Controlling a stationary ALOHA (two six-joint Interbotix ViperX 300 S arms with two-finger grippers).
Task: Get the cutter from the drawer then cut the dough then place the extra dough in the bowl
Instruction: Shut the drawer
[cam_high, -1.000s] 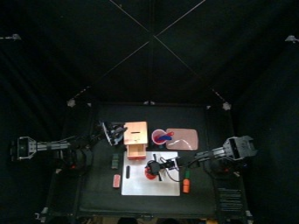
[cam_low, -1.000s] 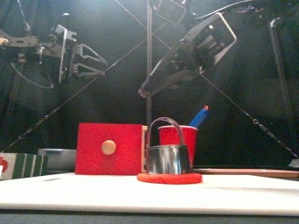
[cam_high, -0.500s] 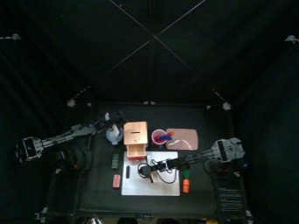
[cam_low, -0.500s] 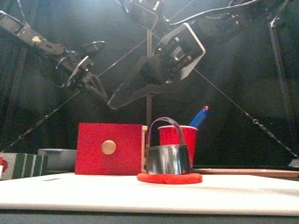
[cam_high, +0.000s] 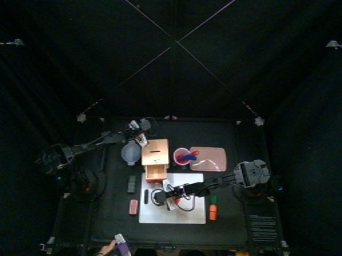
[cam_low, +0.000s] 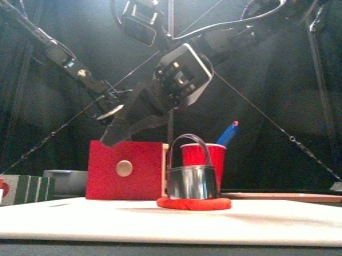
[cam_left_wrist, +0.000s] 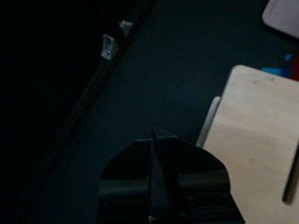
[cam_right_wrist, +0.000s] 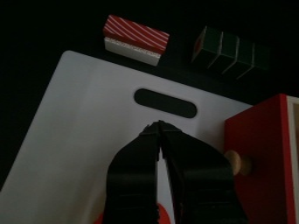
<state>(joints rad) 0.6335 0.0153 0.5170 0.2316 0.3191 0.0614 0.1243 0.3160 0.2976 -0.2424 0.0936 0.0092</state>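
The left hand (cam_left_wrist: 156, 138) is hanging clenched and empty just behind the wooden box (cam_high: 156, 156). The cutter (cam_low: 191, 178) is sitting on the red dough (cam_low: 194, 204) on the white board (cam_high: 195, 210) — and the right hand (cam_right_wrist: 158, 131), pinched closed on nothing, is hovering over that board.

You see the metal cutter (cam_low: 193, 178) standing upright on the red dough disc (cam_low: 194, 204) at lower centre, with the red-fronted wooden box (cam_low: 126, 170) just left of it.
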